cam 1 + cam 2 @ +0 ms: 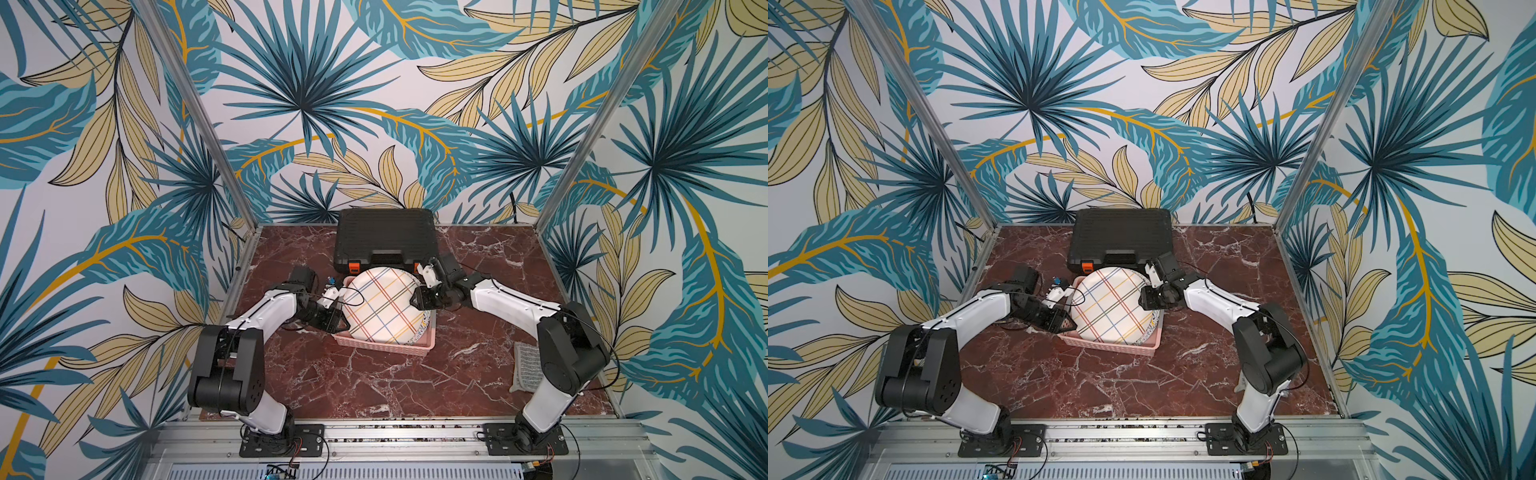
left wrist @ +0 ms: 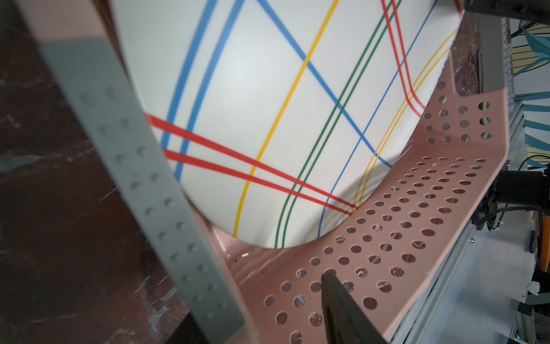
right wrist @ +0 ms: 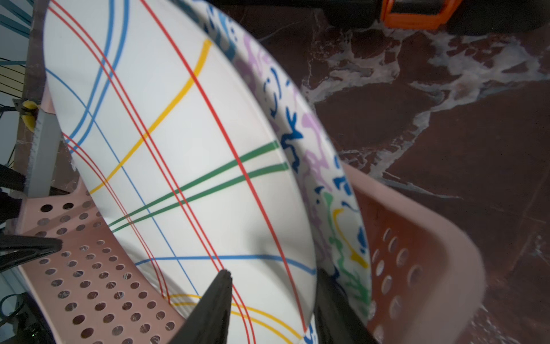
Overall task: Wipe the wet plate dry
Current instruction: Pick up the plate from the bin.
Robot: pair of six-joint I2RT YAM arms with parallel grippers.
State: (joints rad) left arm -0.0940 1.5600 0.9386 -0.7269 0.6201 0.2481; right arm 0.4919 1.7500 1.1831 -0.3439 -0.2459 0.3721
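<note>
**What I can't see properly**

My right arm [image 1: 569, 345] covers most of the cloth [image 1: 527, 368] near the right edge of the worktop [image 1: 374, 386]. The striped plate [image 1: 384, 307] hides most of the patterned plate [image 3: 324, 166] behind it, and part of the black case [image 1: 386, 237] at the worktop's back edge. In my wrist views, the grey part of the basket's rim is blurred, and my right fingers [image 3: 214, 306] run off the picture's edge.
</note>
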